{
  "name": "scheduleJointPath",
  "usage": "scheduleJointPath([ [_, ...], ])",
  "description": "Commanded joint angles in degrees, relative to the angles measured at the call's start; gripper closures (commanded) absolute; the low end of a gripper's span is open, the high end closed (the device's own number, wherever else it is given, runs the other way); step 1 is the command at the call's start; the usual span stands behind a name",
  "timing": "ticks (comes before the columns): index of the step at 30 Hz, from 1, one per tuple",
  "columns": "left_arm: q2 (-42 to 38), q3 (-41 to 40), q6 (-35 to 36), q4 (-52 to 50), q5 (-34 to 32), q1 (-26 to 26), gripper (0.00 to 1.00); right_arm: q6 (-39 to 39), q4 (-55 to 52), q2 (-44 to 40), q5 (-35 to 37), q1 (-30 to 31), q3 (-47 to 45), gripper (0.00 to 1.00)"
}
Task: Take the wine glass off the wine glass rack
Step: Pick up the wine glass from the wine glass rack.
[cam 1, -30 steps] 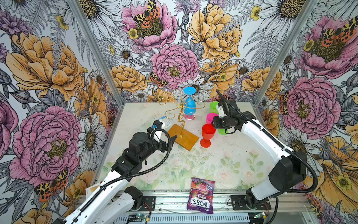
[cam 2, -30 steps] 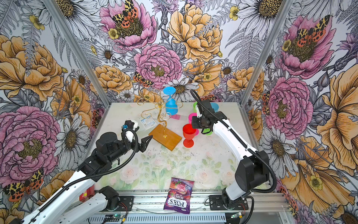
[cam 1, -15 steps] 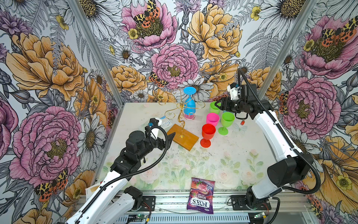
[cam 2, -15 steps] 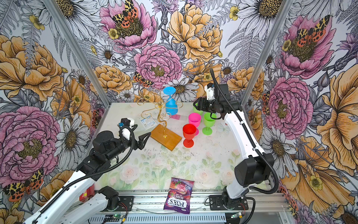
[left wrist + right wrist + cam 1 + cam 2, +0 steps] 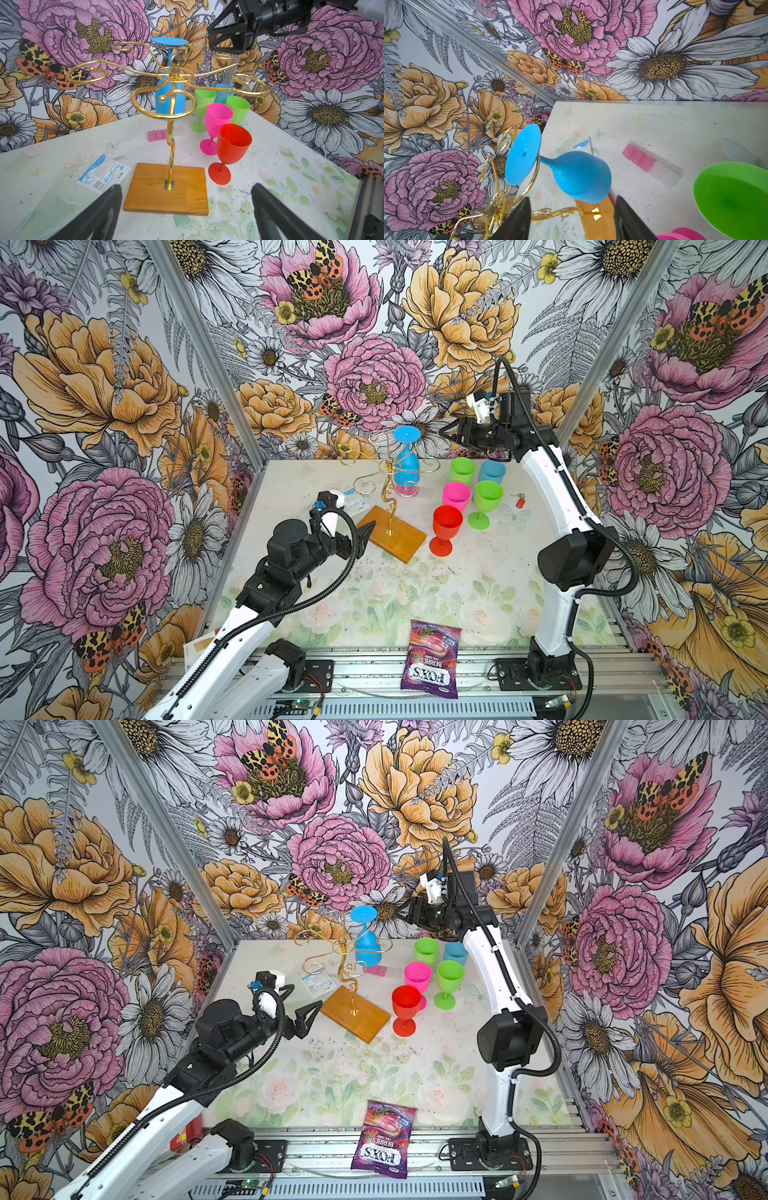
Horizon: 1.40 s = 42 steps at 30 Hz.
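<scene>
Aloft, right claw [image 5: 444, 433] gapes empty near hanging wine glass [image 5: 405, 466]; left claw [image 5: 302, 1001] wide, seemingly beside rack [image 5: 395, 537].

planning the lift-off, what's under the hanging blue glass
Bare table and a pink strip lie roughly below the glass; the rack stem hides part of the strip.

The purple candy bag [image 5: 431, 659] reads "FOXS BERRIES", upside down in both top views; the blue-white packet [image 5: 103, 175] reads "Surgical".
</scene>
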Motion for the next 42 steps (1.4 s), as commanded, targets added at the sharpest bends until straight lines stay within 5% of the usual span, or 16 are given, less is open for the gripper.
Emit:
scheduleJointPath([
  [1, -0.53, -0.81, -0.42, 1.22, 0.81, 0.6, 0.02, 2.02, 0.64, 2.97, -4.16, 1.57, 5.64, 0.36],
  [11, -0.79, -0.75, -0.34, 1.22, 0.95, 0.61, 0.02, 3.71, 0.65, 8.64, -5.94, 4.2, 11.17, 0.35],
  [24, -0.97, -0.73, -0.25, 1.05, 0.81, 0.59, 0.02, 4.41, 0.82, 10.25, -5.31, 4.95, 11.88, 0.59],
  [42, -0.61, -0.51, -0.06, 0.52, 0.97, 0.57, 0.02, 6.32, 1.0, 13.97, -4.4, 5.23, 16.61, 0.62],
])
